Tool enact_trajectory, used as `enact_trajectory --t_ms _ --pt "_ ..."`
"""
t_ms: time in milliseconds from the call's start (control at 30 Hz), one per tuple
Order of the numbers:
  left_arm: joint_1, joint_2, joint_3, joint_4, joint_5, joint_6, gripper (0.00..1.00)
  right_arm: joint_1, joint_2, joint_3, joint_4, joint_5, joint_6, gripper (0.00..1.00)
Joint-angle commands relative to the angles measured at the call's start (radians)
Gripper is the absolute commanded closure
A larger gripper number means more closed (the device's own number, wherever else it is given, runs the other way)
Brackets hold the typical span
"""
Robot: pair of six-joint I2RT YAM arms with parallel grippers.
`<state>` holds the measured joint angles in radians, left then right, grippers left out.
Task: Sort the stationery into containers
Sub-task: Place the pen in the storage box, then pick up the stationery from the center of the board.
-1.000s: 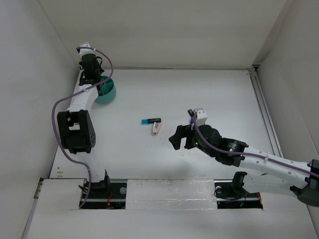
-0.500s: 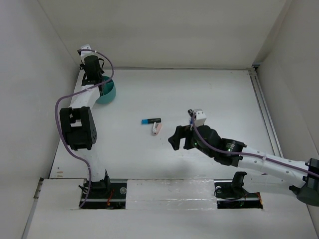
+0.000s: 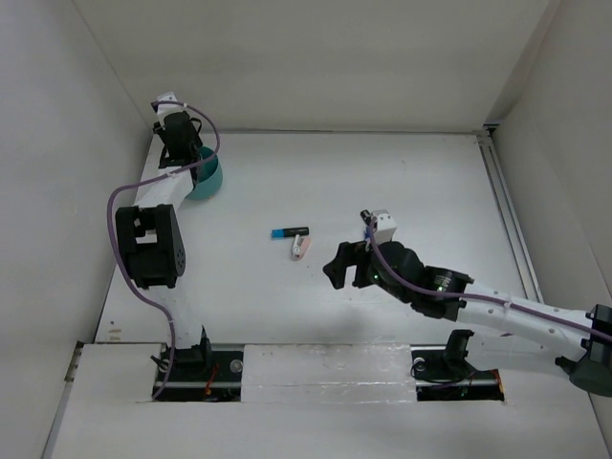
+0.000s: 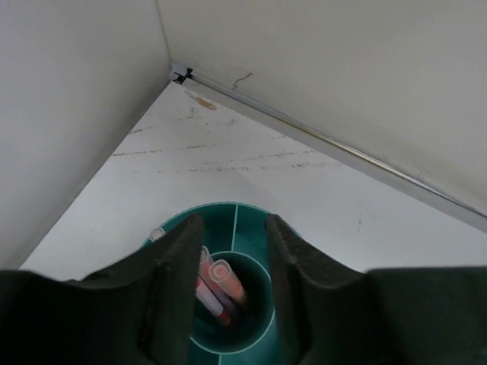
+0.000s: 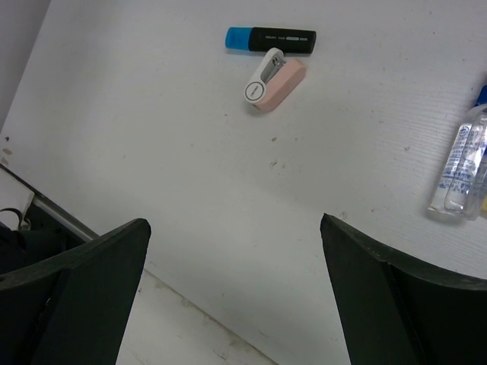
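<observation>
Currently on table (image 5: 152,167): one marker (image 5: 280,38), one stapler (image 5: 277,80), one bottle (image 5: 461,169); one tub (image 4: 253,214).

tub (image 4: 236,211) near corner walls (image 4: 76,91), pens (image 4: 222,280) inside

Both arms are white tubes with chunky black joint blocks, left arm (image 3: 148,251) and right arm (image 3: 497,311) alike, and a purple cable (image 3: 108,225) snakes along each. There's a little white box (image 3: 384,225) on the right wrist. The left tool (image 4: 230,293) and right tool (image 5: 232,224) have matte black fingers (image 4: 173,296).
</observation>
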<state>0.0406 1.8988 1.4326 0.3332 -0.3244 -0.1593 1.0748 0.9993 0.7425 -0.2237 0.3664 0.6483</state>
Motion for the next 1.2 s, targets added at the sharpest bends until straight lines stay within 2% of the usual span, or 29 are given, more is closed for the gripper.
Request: enact_trajectory --t_ms 0,67,133,200,233,300,367,400,433,467,500,600,667,733,767,900,967,1067,1167 --pt "-0.005 -0.09 -0.008 0.049 0.022 -0.003 0.63 0.004 -0.027 0.001 0.044 0.0 0.004 0.0" --pt "-0.027 -0.121 -0.008 0.049 0.022 0.01 0.57 0.004 -0.027 0.001 0.044 0.0 0.004 0.0" --pt "-0.038 -0.139 0.002 0.049 0.012 0.01 0.34 0.004 -0.018 0.001 0.044 0.0 0.004 0.0" --pt "-0.038 -0.168 0.026 -0.003 0.022 -0.04 0.03 0.004 -0.008 0.001 0.044 0.025 0.004 0.0" --pt "-0.038 -0.181 0.035 -0.016 0.044 -0.055 0.0 -0.009 0.008 0.001 0.044 0.034 0.004 0.0" --pt "-0.038 -0.214 0.086 -0.052 0.106 -0.094 0.0 -0.036 0.041 0.027 0.023 0.02 0.004 0.0" --pt "-0.038 -0.224 0.147 -0.166 0.146 -0.134 0.0 -0.128 0.119 0.078 -0.041 -0.009 0.004 0.0" --pt "-0.038 -0.204 0.248 -0.231 0.168 -0.194 0.0 -0.171 0.148 0.101 -0.067 -0.052 0.004 0.0" --pt "-0.038 -0.184 0.309 -0.312 0.189 -0.219 0.0 -0.241 0.174 0.118 -0.086 -0.075 -0.01 0.0" --pt "-0.038 -0.163 0.372 -0.474 0.209 -0.241 0.0 -0.268 0.194 0.147 -0.1 -0.092 -0.021 0.0" --pt "-0.027 -0.146 0.469 -0.546 0.22 -0.261 0.0 -0.286 0.221 0.159 -0.123 -0.092 -0.032 0.0" --pt "-0.027 -0.179 0.491 -0.689 0.235 -0.315 0.0 -0.346 0.254 0.204 -0.181 -0.072 -0.032 0.0" --pt "-0.027 -0.28 0.405 -0.741 0.191 -0.356 0.0 -0.393 0.268 0.227 -0.232 -0.046 -0.012 0.0" --pt "-0.027 -0.358 0.329 -0.775 0.128 -0.513 0.0 -0.412 0.257 0.227 -0.27 -0.017 0.017 0.0" --pt "-0.027 -0.444 0.243 -0.775 0.136 -0.543 0.0 -0.427 0.248 0.227 -0.27 -0.006 0.039 0.0" --pt "-0.027 -0.65 0.017 -0.602 0.327 -0.485 0.0 -0.466 0.168 0.108 -0.209 -0.063 0.079 0.0" --pt "-0.027 -0.723 -0.096 -0.556 0.413 -0.461 0.0 -0.466 0.145 0.093 -0.206 -0.04 0.088 0.0" --pt "-0.027 -0.845 -0.194 -0.545 0.444 -0.419 0.0 -0.457 0.145 0.093 -0.262 0.031 0.087 0.0" --pt "-0.027 -0.918 -0.302 -0.617 0.415 -0.375 0.0 -0.457 0.168 0.103 -0.272 0.04 0.067 0.02"
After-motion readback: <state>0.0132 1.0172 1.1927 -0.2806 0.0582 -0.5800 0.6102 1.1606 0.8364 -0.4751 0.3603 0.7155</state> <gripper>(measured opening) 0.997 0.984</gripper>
